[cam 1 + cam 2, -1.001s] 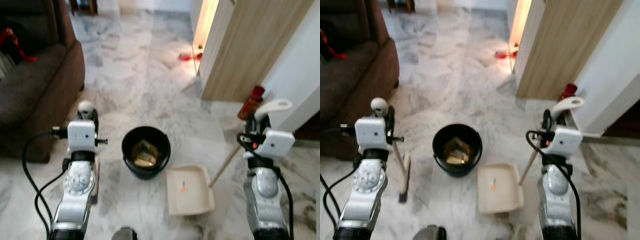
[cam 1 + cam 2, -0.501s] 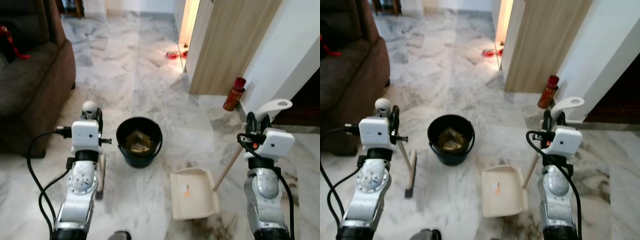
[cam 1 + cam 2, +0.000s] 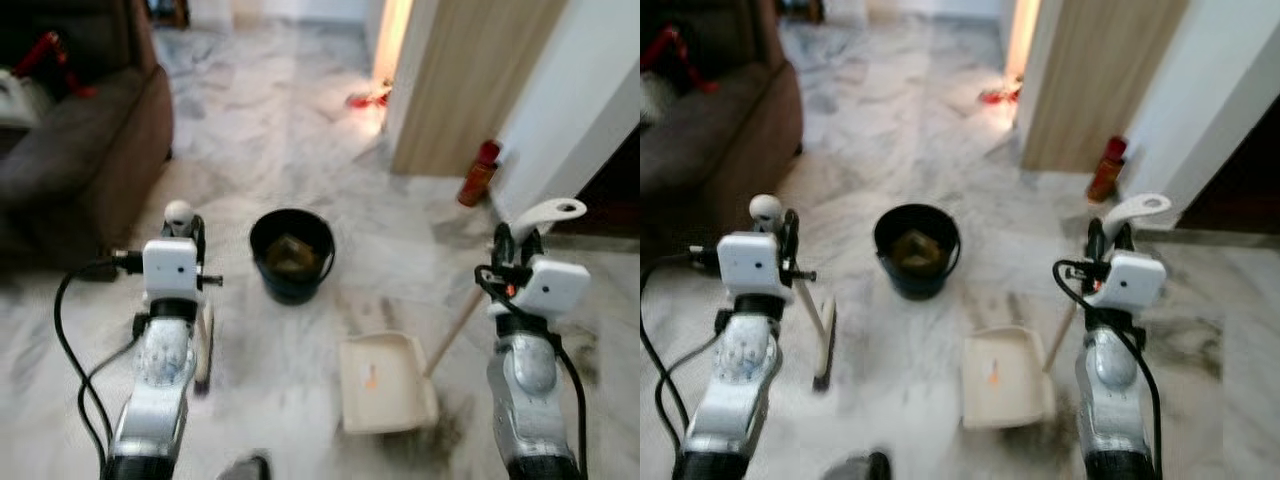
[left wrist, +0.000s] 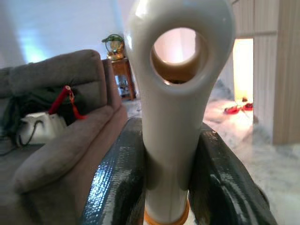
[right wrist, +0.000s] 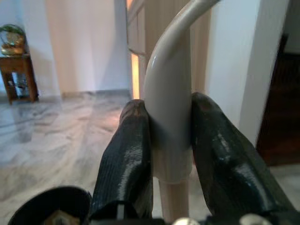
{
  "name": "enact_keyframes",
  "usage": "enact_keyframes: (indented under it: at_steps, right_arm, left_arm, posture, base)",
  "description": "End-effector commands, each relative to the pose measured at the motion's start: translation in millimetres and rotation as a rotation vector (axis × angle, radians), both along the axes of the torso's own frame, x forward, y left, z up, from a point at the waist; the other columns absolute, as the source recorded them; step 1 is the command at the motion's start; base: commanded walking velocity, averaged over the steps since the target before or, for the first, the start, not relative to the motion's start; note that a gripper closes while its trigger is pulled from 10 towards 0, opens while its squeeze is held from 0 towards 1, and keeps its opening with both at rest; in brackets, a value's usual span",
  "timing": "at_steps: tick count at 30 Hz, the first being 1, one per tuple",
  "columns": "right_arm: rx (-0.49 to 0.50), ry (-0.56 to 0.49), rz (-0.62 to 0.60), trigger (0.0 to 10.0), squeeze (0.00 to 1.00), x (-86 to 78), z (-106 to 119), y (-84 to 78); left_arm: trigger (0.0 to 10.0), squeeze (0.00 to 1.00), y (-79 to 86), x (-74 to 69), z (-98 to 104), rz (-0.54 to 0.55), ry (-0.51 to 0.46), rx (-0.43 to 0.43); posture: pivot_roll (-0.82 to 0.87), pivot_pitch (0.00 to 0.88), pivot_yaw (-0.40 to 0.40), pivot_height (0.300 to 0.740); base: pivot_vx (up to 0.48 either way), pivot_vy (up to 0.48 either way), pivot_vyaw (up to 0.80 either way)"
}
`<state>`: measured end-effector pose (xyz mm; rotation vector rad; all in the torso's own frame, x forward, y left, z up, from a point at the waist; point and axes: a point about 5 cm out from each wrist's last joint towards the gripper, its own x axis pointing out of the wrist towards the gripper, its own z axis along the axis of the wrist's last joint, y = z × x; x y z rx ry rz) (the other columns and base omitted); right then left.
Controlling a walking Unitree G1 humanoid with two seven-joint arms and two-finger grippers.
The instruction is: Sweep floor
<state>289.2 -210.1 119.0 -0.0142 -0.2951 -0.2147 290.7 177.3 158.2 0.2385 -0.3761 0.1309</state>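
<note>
**Broom and dustpan in hand, bucket ahead**

Head views: one black bucket (image 3: 291,255) stands on the marble floor (image 3: 280,120), ahead and between the arms. The left gripper (image 3: 183,222) holds one broom (image 3: 823,335), its handle slanting down to bristles on the floor left of the bucket. The right gripper (image 3: 517,240) holds one dustpan (image 3: 385,383), whose long handle slopes down-left to the pan lying nearer the robot than the bucket.

Left wrist view: both fingers (image 4: 115,183) clench the broom's white handle, just below its hanging hole.

Right wrist view: both fingers (image 5: 126,154) grasp the dustpan's curved grey grip.
</note>
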Motion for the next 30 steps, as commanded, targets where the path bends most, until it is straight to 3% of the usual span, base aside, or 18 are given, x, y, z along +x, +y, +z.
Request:
enact_keyframes:
  at_steps: [1, 17, 30]
  right_arm:
    - [0.003, -0.062, -0.005, 10.0, 0.00, 2.9, 13.0, -0.3]
    - [0.026, -0.037, -0.024, 10.0, 0.00, 3.7, 4.6, -0.9]
    - [0.036, -0.023, -0.074, 10.0, 0.00, 1.2, -3.3, -6.8]
  left_arm:
    - [10.0, 0.00, -4.4, 4.3, 11.7, -0.029, -0.049, 0.004]
    - [10.0, 0.00, -25.4, 21.0, -0.2, -0.151, 0.012, -0.024]
    - [10.0, 0.00, -22.6, 26.9, -13.4, -0.165, 0.046, -0.032]
  posture:
    - [0.09, 0.112, -0.074, 0.740]
    - [0.07, 0.082, -0.070, 0.740]
    - [0.06, 0.043, -0.048, 0.740]
  base:
    - [0.000, 0.000, 0.00]
    - [0.000, 0.000, 0.00]
    - [0.000, 0.000, 0.00]
